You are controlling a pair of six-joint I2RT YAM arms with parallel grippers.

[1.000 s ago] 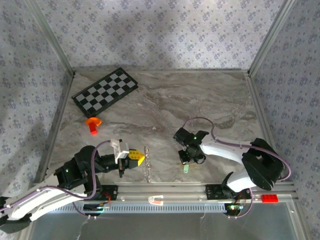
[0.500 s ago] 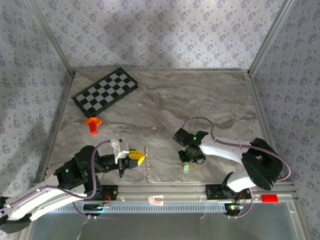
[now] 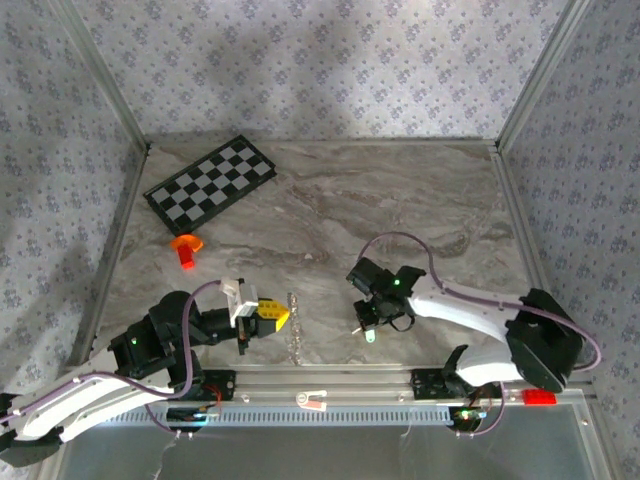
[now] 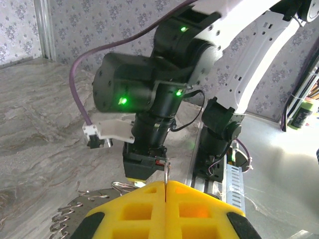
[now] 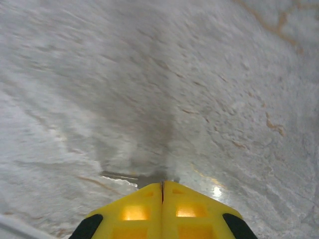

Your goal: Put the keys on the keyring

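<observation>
Key [image 3: 371,337]: mint head, just off the table near the front edge, right of centre, blade pinched in the right gripper [image 3: 366,322] tips. Right wrist view: right gripper [image 5: 162,185] clenched, yellow fingers meeting on a hairline seam; a grey sliver [image 5: 122,175] lies at the tips, the blade, pinched between them

Keyring [image 3: 293,325]: left of the key, well apart from it, held on edge so it reads as a thin silvery strip. Left gripper [image 3: 272,316] clamped on it. Left wrist view: ring wire rises out of the seam between the shut fingers [image 4: 199,204], fringe of small wire rings at lower left, right arm [image 4: 149,89] straight ahead

Table [image 3: 400,200]: grey-brown veined marble look, matt, soft shadow across the middle. Checkerboard [image 3: 210,183] at far left, orange piece [image 3: 186,247] in front of it. Aluminium rail [image 3: 330,385] along the near edge. Walls [image 3: 320,70]: pale floral wallpaper on three sides, metal posts in the corners
</observation>
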